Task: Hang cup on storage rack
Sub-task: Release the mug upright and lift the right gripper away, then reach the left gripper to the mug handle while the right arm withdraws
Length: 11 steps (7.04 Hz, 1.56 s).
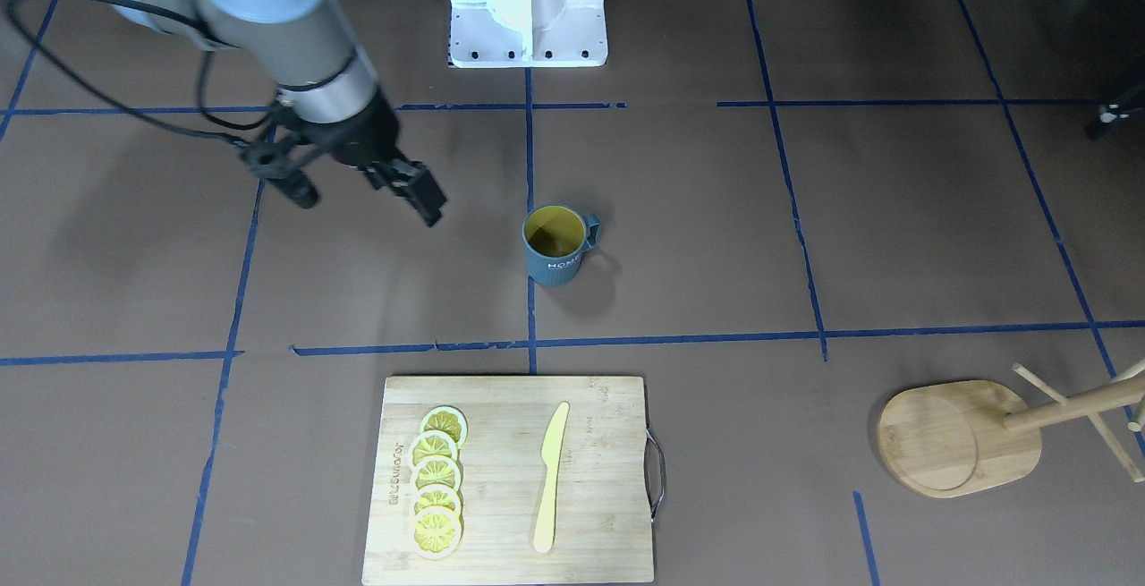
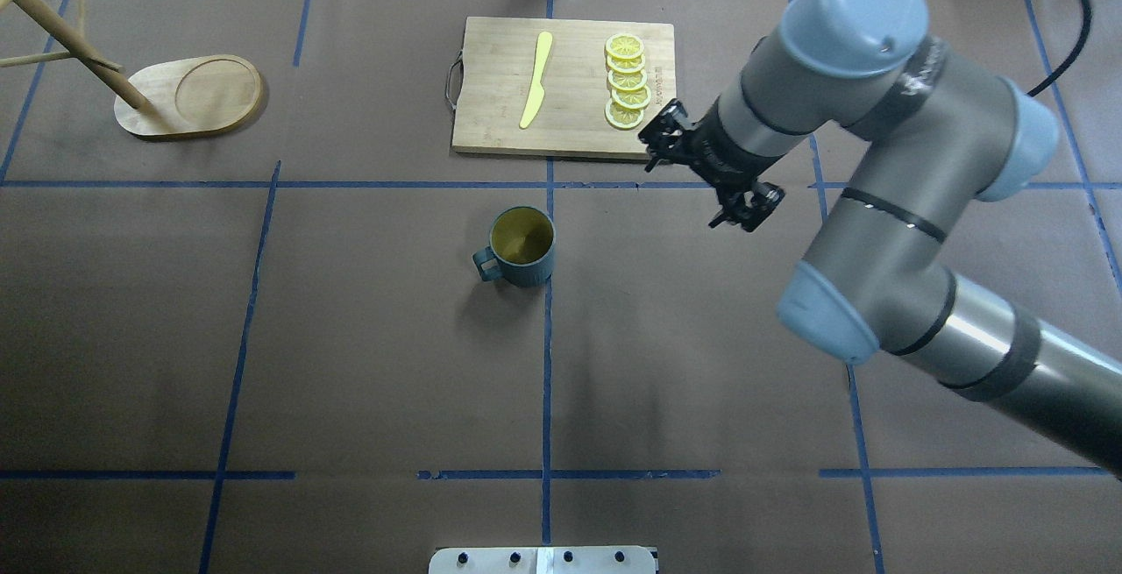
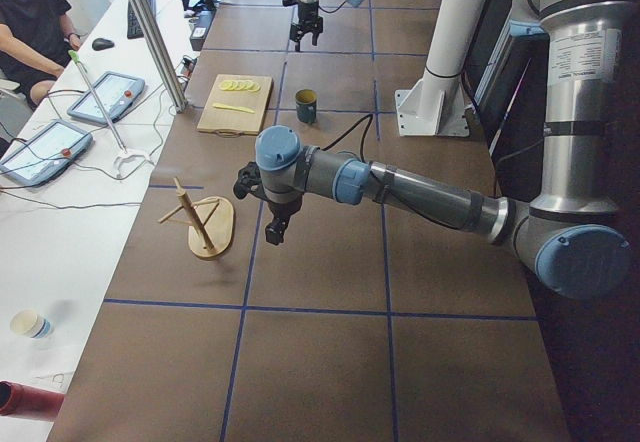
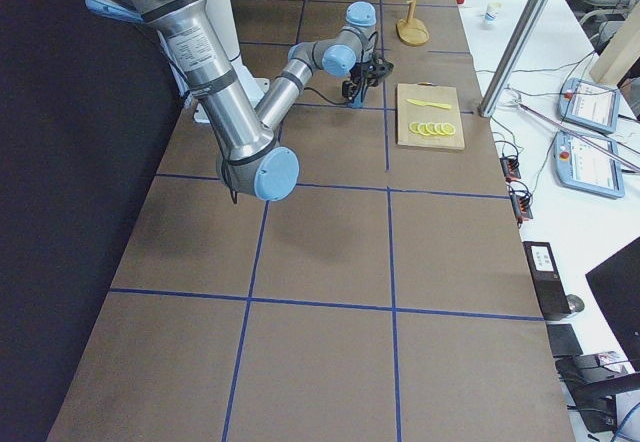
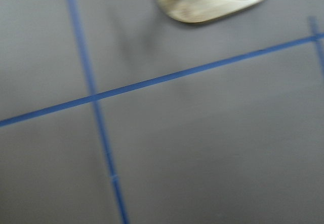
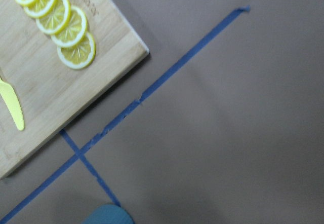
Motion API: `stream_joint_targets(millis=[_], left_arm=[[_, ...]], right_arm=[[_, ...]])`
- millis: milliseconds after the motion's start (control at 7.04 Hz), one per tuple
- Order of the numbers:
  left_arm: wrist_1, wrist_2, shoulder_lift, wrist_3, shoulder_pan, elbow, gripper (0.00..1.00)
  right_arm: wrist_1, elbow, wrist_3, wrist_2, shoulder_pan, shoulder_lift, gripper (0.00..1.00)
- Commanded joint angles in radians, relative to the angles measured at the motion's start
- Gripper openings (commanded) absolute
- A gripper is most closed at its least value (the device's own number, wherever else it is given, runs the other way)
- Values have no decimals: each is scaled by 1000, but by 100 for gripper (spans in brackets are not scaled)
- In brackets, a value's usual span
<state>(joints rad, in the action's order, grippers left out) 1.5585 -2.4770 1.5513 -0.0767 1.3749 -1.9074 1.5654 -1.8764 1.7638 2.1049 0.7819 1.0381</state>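
Observation:
The dark blue-grey cup [image 1: 555, 250] with a yellow inside stands upright at the table's middle. It also shows in the overhead view [image 2: 521, 245], with its handle toward the robot's left. The bamboo storage rack [image 2: 188, 96] stands at the far left, and its base also shows in the front-facing view [image 1: 957, 438]. My right gripper [image 1: 416, 192] hangs above the table to the right of the cup, apart from it, open and empty. My left gripper [image 3: 275, 227] hovers near the rack; I cannot tell whether it is open or shut.
A wooden cutting board [image 2: 491, 118] with a yellow knife [image 2: 536, 79] and several lemon slices [image 2: 627, 83] lies beyond the cup. Blue tape lines cross the brown table. The robot's base [image 1: 528, 4] is at the near edge.

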Motion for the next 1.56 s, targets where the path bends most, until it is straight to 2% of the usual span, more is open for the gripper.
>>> stream_joint_targets(millis=[0, 142, 284, 426, 568, 853, 995, 1137, 1279, 1421], left_arm=[[6, -30, 103, 14, -199, -15, 100], [43, -34, 154, 58, -230, -3, 100], [110, -28, 214, 54, -276, 19, 100], [188, -28, 302, 64, -366, 71, 100], [277, 4, 359, 72, -423, 97, 100], [397, 114, 404, 86, -521, 132, 100], [447, 251, 465, 180, -589, 172, 100], [565, 379, 483, 254, -703, 215, 100], [692, 453, 486, 344, -762, 262, 100], [766, 461, 498, 372, -780, 316, 100]], right_arm=[[-1, -41, -238, 119, 164, 123, 100], [-1, -37, -376, 132, 241, 181, 100], [-7, -33, -596, 159, 311, 266, 100], [-5, 0, -832, 196, 382, 302, 100], [-7, 64, -1032, 223, 452, 318, 100], [-10, 182, -1441, 251, 542, 332, 100], [-10, 225, -1528, 270, 586, 335, 100], [-10, 243, -1572, 277, 609, 350, 100], [-12, 241, -1596, 277, 622, 361, 100], [-12, 243, -1595, 277, 622, 361, 100]])
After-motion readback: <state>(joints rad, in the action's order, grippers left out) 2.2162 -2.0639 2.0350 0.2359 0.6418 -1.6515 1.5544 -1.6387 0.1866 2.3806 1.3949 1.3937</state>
